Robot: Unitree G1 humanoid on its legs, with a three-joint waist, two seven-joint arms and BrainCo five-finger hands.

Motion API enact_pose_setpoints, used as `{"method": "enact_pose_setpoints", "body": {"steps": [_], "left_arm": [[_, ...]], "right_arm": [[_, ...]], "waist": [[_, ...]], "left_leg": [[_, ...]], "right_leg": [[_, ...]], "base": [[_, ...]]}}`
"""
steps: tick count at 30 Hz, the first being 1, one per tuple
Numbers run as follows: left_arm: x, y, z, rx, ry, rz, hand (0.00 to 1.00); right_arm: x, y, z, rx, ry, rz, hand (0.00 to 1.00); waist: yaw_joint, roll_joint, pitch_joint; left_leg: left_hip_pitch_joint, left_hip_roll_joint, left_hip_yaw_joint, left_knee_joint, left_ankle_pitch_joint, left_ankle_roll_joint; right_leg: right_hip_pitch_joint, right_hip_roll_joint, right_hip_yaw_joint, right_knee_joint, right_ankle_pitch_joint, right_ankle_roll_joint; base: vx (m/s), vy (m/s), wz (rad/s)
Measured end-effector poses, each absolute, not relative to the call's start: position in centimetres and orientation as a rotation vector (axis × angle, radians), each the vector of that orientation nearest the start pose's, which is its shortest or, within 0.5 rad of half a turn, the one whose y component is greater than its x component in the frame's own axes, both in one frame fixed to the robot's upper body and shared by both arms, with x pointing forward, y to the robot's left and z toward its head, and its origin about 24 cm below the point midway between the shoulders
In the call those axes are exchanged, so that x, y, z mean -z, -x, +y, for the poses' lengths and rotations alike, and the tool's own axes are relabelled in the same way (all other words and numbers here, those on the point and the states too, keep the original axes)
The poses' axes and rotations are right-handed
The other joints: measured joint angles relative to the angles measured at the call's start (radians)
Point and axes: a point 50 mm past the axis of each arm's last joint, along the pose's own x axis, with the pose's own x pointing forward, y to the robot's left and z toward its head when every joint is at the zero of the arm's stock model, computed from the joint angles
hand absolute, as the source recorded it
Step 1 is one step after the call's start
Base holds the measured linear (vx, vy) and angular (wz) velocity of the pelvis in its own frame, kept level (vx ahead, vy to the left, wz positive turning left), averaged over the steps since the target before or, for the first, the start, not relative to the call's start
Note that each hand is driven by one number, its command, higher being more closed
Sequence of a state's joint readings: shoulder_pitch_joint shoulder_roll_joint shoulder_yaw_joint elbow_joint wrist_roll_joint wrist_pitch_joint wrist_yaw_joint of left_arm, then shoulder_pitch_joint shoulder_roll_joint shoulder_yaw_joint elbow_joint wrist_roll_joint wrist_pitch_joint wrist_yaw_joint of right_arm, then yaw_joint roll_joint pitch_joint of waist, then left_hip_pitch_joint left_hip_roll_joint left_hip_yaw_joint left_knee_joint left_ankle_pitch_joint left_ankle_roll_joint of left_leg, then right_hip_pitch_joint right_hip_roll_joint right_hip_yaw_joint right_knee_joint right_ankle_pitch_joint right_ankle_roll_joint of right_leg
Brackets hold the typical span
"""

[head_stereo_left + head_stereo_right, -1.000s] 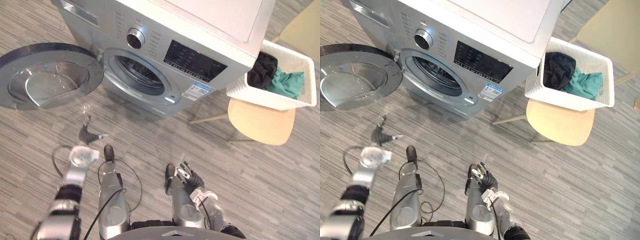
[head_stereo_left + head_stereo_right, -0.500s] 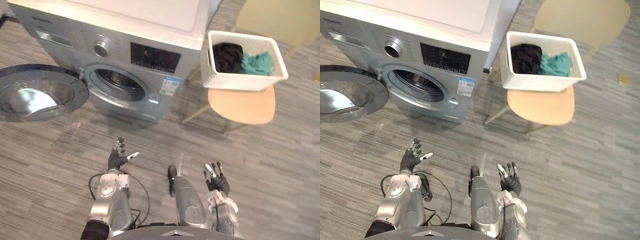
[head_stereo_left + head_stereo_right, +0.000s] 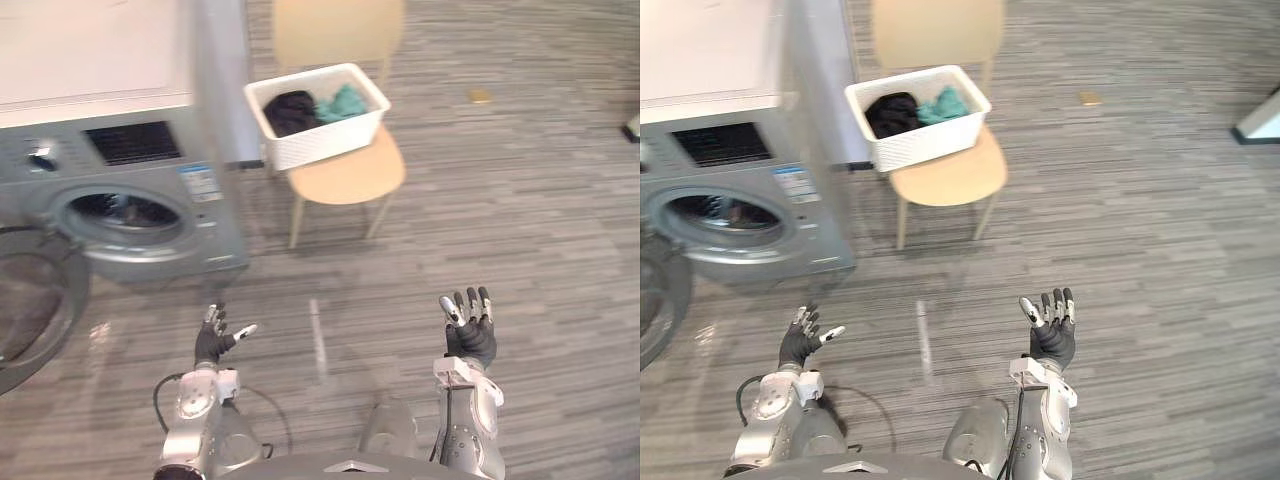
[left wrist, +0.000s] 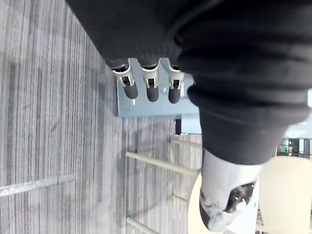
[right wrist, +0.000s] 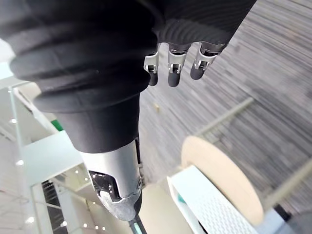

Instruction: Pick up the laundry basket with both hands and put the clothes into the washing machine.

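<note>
Grey floor separates the laundry basket on a chair from left robot hand and right robot hand, both splayed.

We see a white laundry basket with finely dotted walls, and in it a black garment and a teal garment. The chair is pale beige. The washing machine is silver-grey with a white top and a black panel. The floor shows grey streaked planks. The left hand and the right hand are dark, with silver, dark-tipped fingers.
</note>
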State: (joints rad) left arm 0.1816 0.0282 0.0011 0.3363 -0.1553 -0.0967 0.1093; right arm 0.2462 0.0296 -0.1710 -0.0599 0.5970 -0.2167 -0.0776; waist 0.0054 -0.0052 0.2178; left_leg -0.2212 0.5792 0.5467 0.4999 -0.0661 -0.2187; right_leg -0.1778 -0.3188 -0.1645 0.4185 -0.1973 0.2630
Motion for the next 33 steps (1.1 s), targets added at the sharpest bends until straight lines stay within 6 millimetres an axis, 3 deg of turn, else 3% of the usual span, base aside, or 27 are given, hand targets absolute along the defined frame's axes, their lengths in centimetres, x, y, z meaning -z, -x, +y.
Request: {"method": "enact_pose_setpoints", "body": {"steps": [1, 2, 3, 4, 5, 6, 7, 8, 9, 11, 12, 13, 14, 15, 17, 18, 21, 23, 25, 26, 27, 28, 29, 31, 33], "left_arm": [[7.0, -17.8, 16.7, -0.219, 0.144, 0.455, 0.0], [7.3, -17.3, 16.3, -0.224, 0.166, 0.469, 0.0], [7.4, -17.0, 15.9, -0.228, 0.195, 0.476, 0.0], [7.3, -16.9, 15.8, -0.235, 0.218, 0.472, 0.0], [7.4, -16.9, 15.8, -0.236, 0.229, 0.474, 0.0], [7.4, -16.7, 15.7, -0.233, 0.232, 0.48, 0.0], [7.5, -16.5, 15.8, -0.234, 0.231, 0.483, 0.0], [7.5, -16.2, 16.0, -0.239, 0.226, 0.486, 0.0], [7.5, -16.2, 16.2, -0.241, 0.219, 0.483, 0.0], [7.5, -16.1, 16.6, -0.239, 0.205, 0.483, 0.0], [7.5, -16.2, 16.5, -0.237, 0.209, 0.48, 0.0], [7.4, -16.2, 16.8, -0.249, 0.216, 0.476, 0.0], [7.3, -16.3, 16.8, -0.247, 0.218, 0.469, 0.0], [7.3, -16.4, 16.5, -0.236, 0.22, 0.468, 0.0], [7.0, -16.6, 15.9, -0.206, 0.22, 0.46, 0.0], [6.6, -17.1, 16.0, -0.204, 0.215, 0.438, 0.0], [6.3, -17.7, 16.3, -0.207, 0.205, 0.419, 0.0], [6.4, -17.6, 15.8, -0.185, 0.204, 0.426, 0.0], [6.5, -17.5, 14.7, -0.112, 0.163, 0.442, 0.0], [6.5, -17.6, 14.6, -0.099, 0.152, 0.44, 0.0], [6.5, -17.7, 14.5, -0.077, 0.127, 0.442, 0.0], [6.6, -17.7, 14.6, -0.056, 0.092, 0.451, 0.0], [6.5, -17.7, 14.6, -0.046, 0.071, 0.45, 0.0], [6.3, -18.0, 15.5, -0.036, 0.009, 0.437, 0.0], [6.3, -18.1, 15.6, -0.038, 0.005, 0.437, 0.0]], "right_arm": [[-2.4, -19.6, -21.7, 0.41, -0.528, -0.103, 0.0], [-2.6, -19.7, -21.9, 0.408, -0.503, -0.107, 0.0], [-3.1, -19.7, -22.1, 0.412, -0.468, -0.122, 0.0], [-3.9, -19.7, -22.1, 0.409, -0.43, -0.149, 0.0], [-4.4, -19.9, -22.1, 0.402, -0.403, -0.166, 0.0], [-5.0, -20.1, -22.2, 0.398, -0.371, -0.19, 0.0], [-5.9, -20.4, -22.6, 0.393, -0.32, -0.221, 0.0], [-6.6, -20.7, -23.1, 0.384, -0.294, -0.246, 0.0], [-6.7, -20.8, -23.1, 0.382, -0.293, -0.25, 0.0], [-7.1, -21.1, -23.1, 0.381, -0.293, -0.269, 0.0], [-7.6, -21.5, -23.2, 0.379, -0.272, -0.292, 0.0], [-8.7, -22.6, -22.6, 0.361, -0.268, -0.331, 0.0], [-9.1, -23.0, -22.4, 0.354, -0.264, -0.344, 0.0], [-9.6, -23.3, -22.3, 0.351, -0.249, -0.366, 0.0], [-10.2, -23.8, -22.7, 0.37, -0.234, -0.392, 0.0], [-10.4, -24.2, -22.4, 0.364, -0.222, -0.395, 0.0], [-11.0, -25.1, -21.4, 0.332, -0.183, -0.404, 0.0], [-10.8, -25.0, -21.6, 0.346, -0.118, -0.383, 0.0], [-10.0, -24.5, -22.0, 0.384, -0.047, -0.342, 0.0], [-9.8, -24.5, -22.0, 0.387, -0.032, -0.333, 0.0], [-9.6, -24.4, -22.0, 0.389, -0.013, -0.312, 0.0], [-9.2, -24.5, -22.1, 0.395, 0.01, -0.287, 0.0], [-8.9, -24.5, -22.2, 0.399, 0.022, -0.273, 0.0], [-8.4, -24.6, -22.2, 0.398, 0.026, -0.248, 0.0], [-8.7, -24.8, -22.3, 0.396, 0.032, -0.26, 0.0]], "waist": [[-0.01, 0.033, -0.008], [-0.013, 0.039, -0.013], [-0.016, 0.038, -0.015], [-0.013, 0.03, -0.012], [-0.008, 0.023, -0.008], [0.0, 0.016, -0.004], [0.01, 0.019, -0.005], [0.028, 0.03, -0.012], [0.037, 0.03, -0.012], [0.04, 0.02, -0.017], [0.036, 0.028, -0.016], [0.051, 0.025, 0.0], [0.058, 0.018, 0.011], [0.06, 0.004, 0.017], [0.066, 0.02, 0.01], [0.079, 0.008, 0.018], [0.096, 0.002, 0.021], [0.092, -0.004, 0.019], [0.076, -0.046, 0.0], [0.072, -0.059, 0.001], [0.064, -0.073, 0.003], [0.045, -0.067, 0.001], [0.039, -0.063, 0.001], [0.038, -0.058, -0.003], [0.034, -0.058, -0.004]], "left_leg": [[0.041, 0.034, -0.04, -0.059, 0.067, 0.023], [0.07, 0.049, -0.055, -0.081, 0.114, 0.049], [0.093, 0.083, -0.066, -0.074, 0.211, 0.168], [0.083, 0.127, -0.066, -0.003, 0.313, 0.327], [0.063, 0.143, -0.071, 0.066, 0.302, 0.36], [0.033, 0.128, -0.105, 0.188, 0.222, 0.328], [-0.003, 0.049, -0.152, 0.299, 0.109, 0.274], [-0.026, -0.06, -0.168, 0.316, -0.006, 0.279], [-0.022, -0.086, -0.174, 0.3, -0.041, 0.275], [-0.002, -0.135, -0.195, 0.214, -0.079, 0.229], [0.009, -0.145, -0.191, 0.193, -0.073, 0.188], [-0.061, -0.149, -0.223, 0.279, -0.032, 0.183], [-0.076, -0.165, -0.241, 0.285, -0.058, 0.147], [-0.073, -0.226, -0.256, 0.191, -0.101, 0.103], [-0.046, -0.304, -0.26, 0.039, -0.1, 0.142], [-0.056, -0.33, -0.26, 0.04, -0.1, 0.154], [-0.066, -0.359, -0.27, 0.079, -0.145, 0.164], [-0.046, -0.381, -0.278, 0.088, -0.195, 0.17], [-0.026, -0.452, -0.277, 0.075, -0.219, 0.201], [-0.015, -0.47, -0.278, 0.073, -0.226, 0.207], [0.012, -0.495, -0.283, 0.073, -0.243, 0.219], [0.045, -0.511, -0.311, 0.068, -0.252, 0.24], [0.063, -0.514, -0.324, 0.058, -0.255, 0.245], [0.122, -0.514, -0.349, 0.001, -0.25, 0.244], [0.155, -0.513, -0.369, -0.042, -0.235, 0.228]], "right_leg": [[0.0, 0.075, 0.008, 0.031, -0.015, -0.039], [0.006, 0.102, 0.012, 0.046, -0.025, -0.058], [0.042, 0.144, 0.013, 0.048, -0.04, -0.087], [0.096, 0.175, 0.016, 0.015, -0.051, -0.109], [0.12, 0.181, 0.023, -0.003, -0.055, -0.12], [0.15, 0.179, 0.036, -0.021, -0.057, -0.134], [0.178, 0.177, 0.046, -0.036, -0.061, -0.144], [0.191, 0.18, 0.053, -0.043, -0.067, -0.152], [0.196, 0.183, 0.054, -0.044, -0.07, -0.152], [0.202, 0.173, 0.038, -0.059, -0.075, -0.147], [0.2, 0.171, 0.027, -0.071, -0.072, -0.141], [0.239, 0.167, 0.014, -0.133, -0.042, -0.132], [0.259, 0.155, 0.006, -0.154, -0.035, -0.127], [0.279, 0.128, -0.018, -0.173, -0.029, -0.116], [0.29, 0.108, -0.036, -0.186, -0.036, -0.097], [0.288, 0.091, -0.037, -0.2, -0.025, -0.099], [0.323, 0.07, -0.049, -0.217, -0.006, -0.08], [0.322, 0.045, -0.053, -0.138, -0.007, -0.079], [0.19, -0.037, 0.023, 0.163, 0.009, -0.049], [0.141, -0.06, 0.058, 0.265, 0.037, -0.043], [0.061, -0.087, 0.111, 0.424, 0.143, -0.068], [0.023, -0.095, 0.126, 0.52, 0.303, -0.094], [0.009, -0.094, 0.13, 0.557, 0.349, -0.094], [-0.088, -0.043, 0.099, 0.678, 0.117, -0.147], [-0.125, 0.013, 0.061, 0.572, 0.013, -0.173]], "base": [[0.01, -0.617, -0.89], [0.13, -0.552, -0.64], [0.15, -0.536, -0.4], [0.12, -0.423, -0.35], [0.08, -0.287, -0.35], [0.05, -0.152, -0.39], [0.07, -0.179, -0.42], [0.07, -0.081, -0.31], [0.11, -0.029, -0.01], [0.12, 0.0, 0.36], [0.12, 0.025, 0.46], [0.15, 0.073, 0.38], [0.15, 0.123, 0.4], [0.11, 0.167, 0.41], [0.1, 0.235, 0.53], [0.11, 0.21, 0.4], [0.13, 0.173, 0.25], [0.11, 0.175, 0.28], [0.15, 0.201, 0.39], [0.17, 0.149, 0.4], [0.26, 0.132, 0.48], [0.23, 0.081, 0.53], [0.3, 0.078, 0.51], [0.26, -0.007, 0.39], [0.23, -0.08, 0.39]]}}
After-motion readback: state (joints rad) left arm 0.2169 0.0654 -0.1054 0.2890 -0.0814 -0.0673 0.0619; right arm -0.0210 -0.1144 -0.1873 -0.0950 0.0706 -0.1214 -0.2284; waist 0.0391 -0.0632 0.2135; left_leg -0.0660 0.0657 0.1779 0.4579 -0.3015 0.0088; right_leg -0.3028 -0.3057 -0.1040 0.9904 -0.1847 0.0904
